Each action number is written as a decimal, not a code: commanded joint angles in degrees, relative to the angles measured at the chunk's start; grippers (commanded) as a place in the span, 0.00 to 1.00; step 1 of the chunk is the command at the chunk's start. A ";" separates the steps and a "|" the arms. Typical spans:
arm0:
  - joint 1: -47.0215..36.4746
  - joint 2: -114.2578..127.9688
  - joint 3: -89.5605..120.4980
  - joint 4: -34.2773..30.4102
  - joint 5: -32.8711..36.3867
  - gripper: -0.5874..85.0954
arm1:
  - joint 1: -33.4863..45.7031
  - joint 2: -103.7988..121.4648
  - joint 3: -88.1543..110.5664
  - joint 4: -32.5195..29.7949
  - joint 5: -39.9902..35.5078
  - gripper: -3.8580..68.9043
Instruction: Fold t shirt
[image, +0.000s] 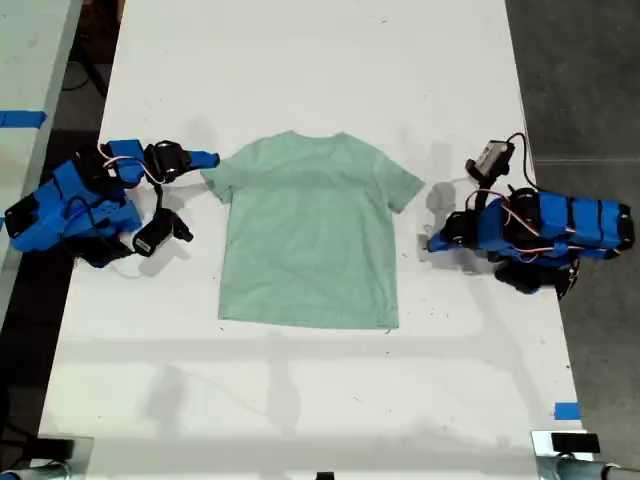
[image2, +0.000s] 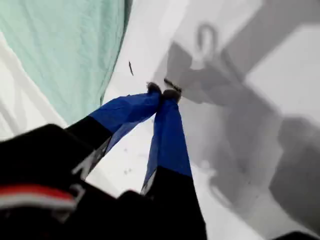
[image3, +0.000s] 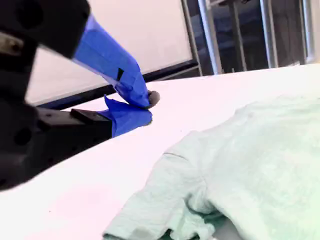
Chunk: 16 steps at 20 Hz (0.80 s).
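The t shirt (image: 308, 232) lies flat in the middle of the white counter (image: 300, 60), leaving wide bare counter beyond its collar on the far side and below its hem on the near side. At the exterior view's right, a bare strip separates the sleeve from my first tool (image: 432, 243), its jaws closed. At the exterior view's left, my second tool (image: 212, 158), jaws closed, sits just beside the other sleeve, so that gap is tight.

white table (image: 320, 400), mint t shirt (image: 310, 235) lying flat on it
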 joint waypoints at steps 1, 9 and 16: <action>-1.32 0.35 0.62 0.62 -0.97 0.00 | -11.07 -31.90 -16.88 -10.28 11.07 0.07; 0.00 0.35 0.70 0.62 -1.49 0.00 | 1.49 -40.34 -23.29 -20.92 -10.46 0.53; 0.26 0.35 0.70 0.53 -1.49 0.00 | 36.21 -43.59 -31.03 -9.58 -39.46 0.38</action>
